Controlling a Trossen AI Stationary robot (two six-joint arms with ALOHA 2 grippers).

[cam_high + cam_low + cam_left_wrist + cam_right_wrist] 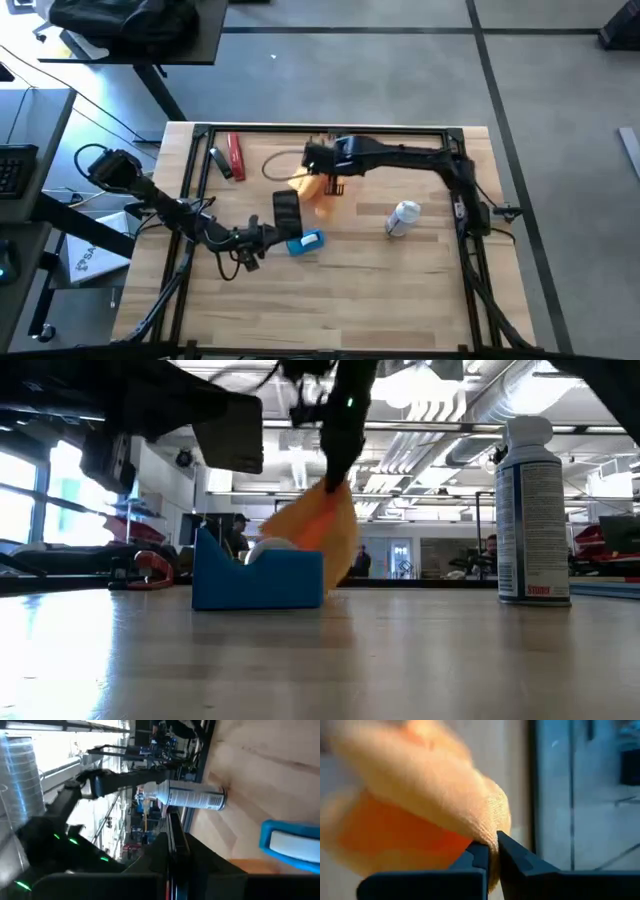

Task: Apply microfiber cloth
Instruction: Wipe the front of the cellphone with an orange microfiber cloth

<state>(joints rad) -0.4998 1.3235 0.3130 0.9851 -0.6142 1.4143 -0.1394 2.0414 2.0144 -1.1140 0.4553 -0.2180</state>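
Right gripper (pixel 492 851) pinching the microfiber cloth (pixel 313 188), hanging it clear of the table near centre.
The spray can (pixel 533 510), at the cloth's four o'clock, is showing unreadable label text; I cannot tell the left gripper's (pixel 250 256) finger state.

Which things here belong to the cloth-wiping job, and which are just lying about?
In the job:
microfiber cloth, pinched in the right gripper
black phone

Lying about:
spray can
blue tape dispenser
red tool

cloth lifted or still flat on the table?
Lifted. The microfiber cloth hangs bunched from the right end effector, pinched shut on a fold, above the table.
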